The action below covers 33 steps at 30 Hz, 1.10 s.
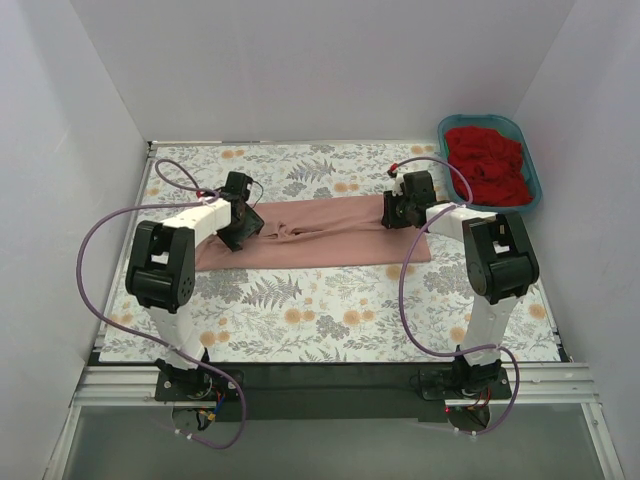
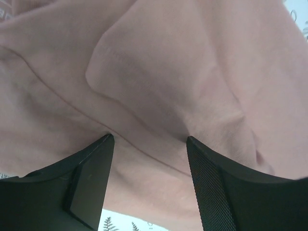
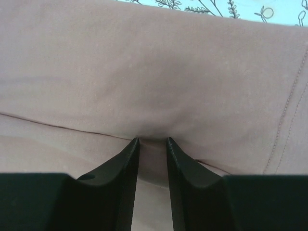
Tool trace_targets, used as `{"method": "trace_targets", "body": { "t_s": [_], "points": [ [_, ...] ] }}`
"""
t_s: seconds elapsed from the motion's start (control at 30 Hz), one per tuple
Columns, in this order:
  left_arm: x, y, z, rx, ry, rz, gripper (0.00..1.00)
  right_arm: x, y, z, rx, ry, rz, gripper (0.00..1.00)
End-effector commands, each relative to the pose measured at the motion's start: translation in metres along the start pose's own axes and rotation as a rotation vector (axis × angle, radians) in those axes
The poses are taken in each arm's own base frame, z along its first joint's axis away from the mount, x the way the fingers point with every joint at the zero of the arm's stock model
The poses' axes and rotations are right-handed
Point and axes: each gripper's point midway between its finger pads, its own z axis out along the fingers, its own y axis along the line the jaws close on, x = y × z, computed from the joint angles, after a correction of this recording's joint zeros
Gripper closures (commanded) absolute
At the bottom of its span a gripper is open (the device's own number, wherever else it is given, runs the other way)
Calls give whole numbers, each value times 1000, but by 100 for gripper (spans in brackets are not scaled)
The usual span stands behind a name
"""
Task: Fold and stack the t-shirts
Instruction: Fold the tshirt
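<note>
The salmon-pink t-shirt (image 1: 320,235) lies as a long folded strip across the middle of the table. My left gripper (image 1: 245,228) is at its left end, jaws wide open, tips pressed onto the wrinkled pink cloth (image 2: 192,72), as the left wrist view (image 2: 149,139) shows. My right gripper (image 1: 395,210) is at the shirt's right end. In the right wrist view (image 3: 153,139) its jaws stand close together with a small gap still between them, over the pink cloth (image 3: 144,72). The red t-shirt (image 1: 488,165) lies crumpled in the tub at the back right.
The teal oval tub (image 1: 533,193) stands at the table's back right corner. The grey-and-orange floral cloth (image 1: 300,310) covers the table. White walls enclose the left, back and right sides.
</note>
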Motion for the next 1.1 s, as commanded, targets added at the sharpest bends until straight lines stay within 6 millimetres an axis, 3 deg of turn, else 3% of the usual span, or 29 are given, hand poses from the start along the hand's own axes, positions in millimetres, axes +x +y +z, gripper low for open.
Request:
{"method": "trace_targets", "body": {
  "t_s": [0.0,0.1,0.13,0.23,0.27,0.3,0.43,0.47,0.5,0.57,0.6,0.7,0.77,0.9,0.97,1.07],
  "points": [
    [-19,13,18,-92,-32,26,41,75,2,-13,47,249,109,65],
    [-30,14,36,-140,-18,62,41,111,19,-33,45,366,120,65],
    [-41,6,36,-133,-40,64,41,121,23,-40,47,398,111,65],
    [-52,2,53,-163,-43,124,41,158,50,-72,29,513,60,66],
    [-67,-15,52,-134,-72,136,40,160,61,-84,2,520,40,65],
    [-69,-19,56,-131,-67,157,39,177,77,-98,-22,576,-8,65],
    [-83,-52,73,-59,-72,256,36,209,129,-137,-137,663,-123,65],
    [-80,-53,84,-61,-58,288,35,210,145,-144,-186,666,-141,64],
    [-88,-68,83,-27,-74,299,34,218,165,-152,-236,682,-202,64],
    [-91,-77,90,-5,-74,347,34,222,188,-159,-292,708,-242,64],
    [-89,-86,98,15,-68,367,33,219,207,-161,-335,696,-279,64],
    [-85,-96,110,32,-63,421,32,211,236,-158,-390,680,-332,63],
    [-90,-111,108,72,-93,429,32,205,247,-158,-415,676,-345,62],
    [-109,-138,81,160,-183,456,28,173,255,-161,-404,575,-373,58],
    [-115,-150,66,195,-219,450,20,155,250,-164,-370,503,-385,52],
    [-123,-164,36,248,-262,418,17,135,245,-169,-351,427,-378,48]
  ]
}}
